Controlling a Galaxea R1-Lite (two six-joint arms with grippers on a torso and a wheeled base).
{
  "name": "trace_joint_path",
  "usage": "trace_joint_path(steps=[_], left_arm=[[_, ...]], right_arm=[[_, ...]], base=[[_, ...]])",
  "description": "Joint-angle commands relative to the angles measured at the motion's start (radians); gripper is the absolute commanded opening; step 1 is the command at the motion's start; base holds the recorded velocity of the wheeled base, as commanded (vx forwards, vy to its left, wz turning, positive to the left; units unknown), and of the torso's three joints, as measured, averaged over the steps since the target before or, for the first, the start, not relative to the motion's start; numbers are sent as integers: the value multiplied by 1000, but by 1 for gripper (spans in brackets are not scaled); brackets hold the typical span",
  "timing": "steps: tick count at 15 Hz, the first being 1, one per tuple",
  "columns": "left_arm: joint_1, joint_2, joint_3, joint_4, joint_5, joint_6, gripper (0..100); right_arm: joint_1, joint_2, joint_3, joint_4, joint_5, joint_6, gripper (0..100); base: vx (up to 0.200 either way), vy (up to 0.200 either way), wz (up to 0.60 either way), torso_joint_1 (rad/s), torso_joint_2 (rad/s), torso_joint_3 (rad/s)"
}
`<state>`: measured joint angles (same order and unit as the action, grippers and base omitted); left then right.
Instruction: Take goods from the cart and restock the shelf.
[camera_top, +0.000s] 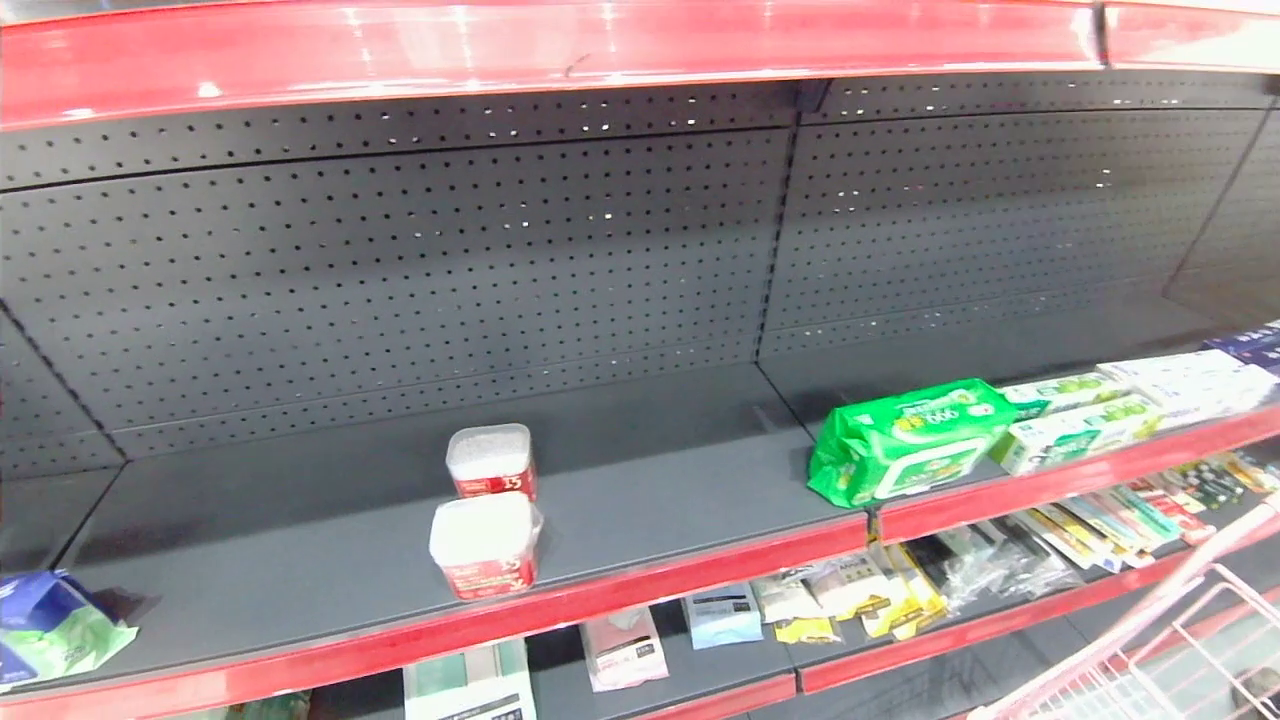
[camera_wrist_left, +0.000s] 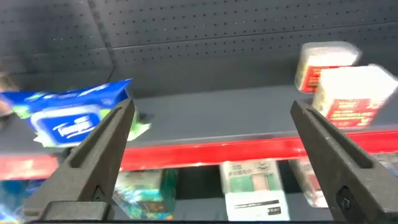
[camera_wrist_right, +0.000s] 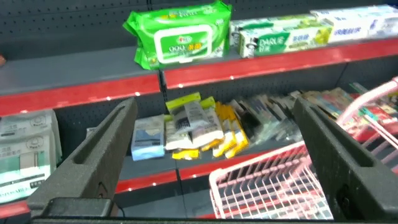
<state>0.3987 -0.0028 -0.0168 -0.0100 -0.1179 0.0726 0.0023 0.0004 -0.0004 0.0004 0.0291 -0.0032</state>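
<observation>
The goods are to come from the pink wire cart (camera_top: 1150, 597), which sits in the lower right corner of the head view, below and in front of the grey metal shelf with the red front edge (camera_top: 650, 470). That puts it on your right arm's side. In the right wrist view the cart's basket lies beyond and below the right gripper (camera_wrist_right: 214, 102), framed between its two black fingers, which stand wide apart with nothing between them.

The left gripper (camera_wrist_left: 211, 106) also has its fingers spread and empty. It faces the shelf's other end, toward the blue soft pack of wipes (camera_wrist_left: 71, 118) and the two white-lidded jars with red labels (camera_wrist_left: 348, 93), well apart from the cart. So I judge the right arm is the one to send down.

You cannot tell from these views what lies in the basket, so look in before choosing a grasp. For placing, bare shelf board lies at the centre of the head view, between the jars and the green soft pack of wipes (camera_top: 905, 435)
</observation>
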Motion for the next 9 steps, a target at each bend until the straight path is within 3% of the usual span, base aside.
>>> trace_joint_path(steps=[1,8,9], left_arm=[[0,3,0,1,4,1,100],[0,3,0,1,4,6,100],[0,3,0,1,1,6,100]], right_arm=[[-1,0,0,0,-2,2,100],[-1,0,0,0,2,-4,100],[-1,1,0,0,2,-4,100]], base=[[0,0,600,7,2,2],[0,0,600,4,1,4],[0,0,0,0,0,0]])
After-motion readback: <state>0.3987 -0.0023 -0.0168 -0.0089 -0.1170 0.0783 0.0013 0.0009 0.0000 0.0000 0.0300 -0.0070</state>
